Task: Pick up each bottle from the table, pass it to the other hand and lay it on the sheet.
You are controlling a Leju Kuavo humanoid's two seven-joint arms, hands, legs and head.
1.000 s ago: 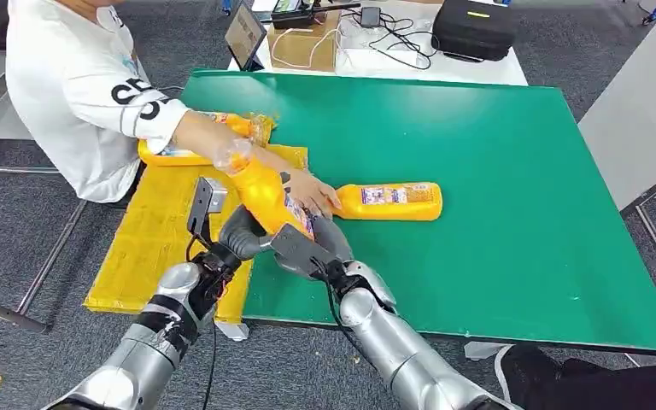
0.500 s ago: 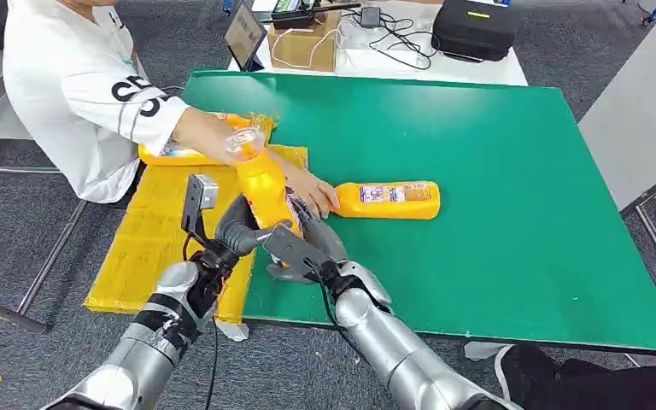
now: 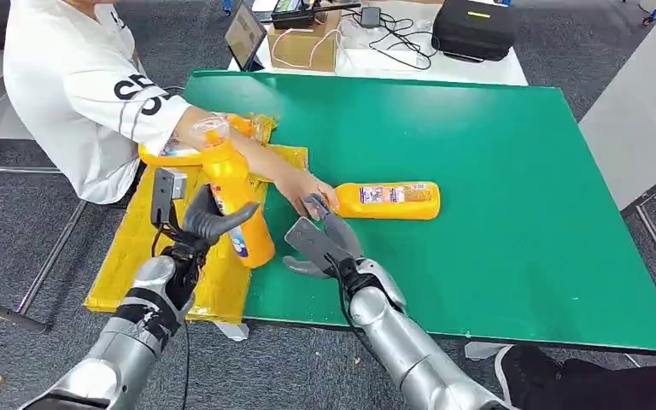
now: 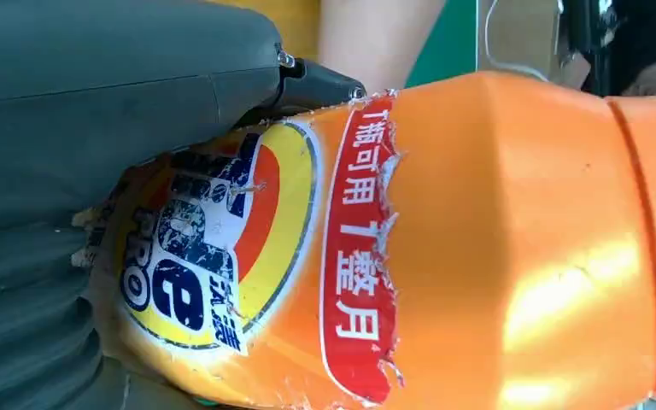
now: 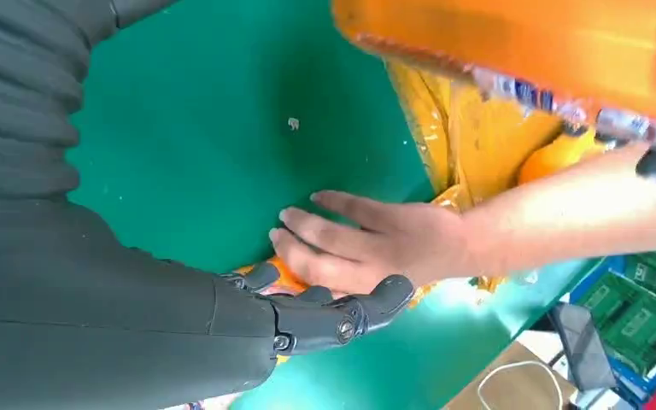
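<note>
Head view: the left hand (image 3: pixel 209 220) grips an orange bottle (image 3: pixel 235 205) around its lower body and holds it nearly upright, clear cap end up, in the air above the yellow sheet (image 3: pixel 149 248) that lies partly over the left edge of the green table (image 3: pixel 478 205). Left wrist view, close behind that hand, has the grey thumb (image 4: pixel 120 77) pressed against the bottle's torn red, yellow and blue label (image 4: pixel 248 248). To its right the right hand (image 3: pixel 325 243) holds nothing, its fingers spread and pointing forward well above the table near the front edge. Just beyond those fingers a person's hand (image 3: pixel 306 188) rests on the neck end of a second orange bottle (image 3: pixel 389 200), which lies on its side on the table, label up; in the right wrist view that person's hand (image 5: pixel 367 243) lies flat with the robot's dark fingers (image 5: pixel 333 316) close beside it. A third orange bottle (image 3: pixel 175 154) lies on the far part of the sheet, behind the person's forearm. The person in a white shirt (image 3: pixel 77 77) sits at the table's left. Beyond the table stand a cardboard box (image 3: pixel 306 43), a black case (image 3: pixel 474 27) and cables.
</note>
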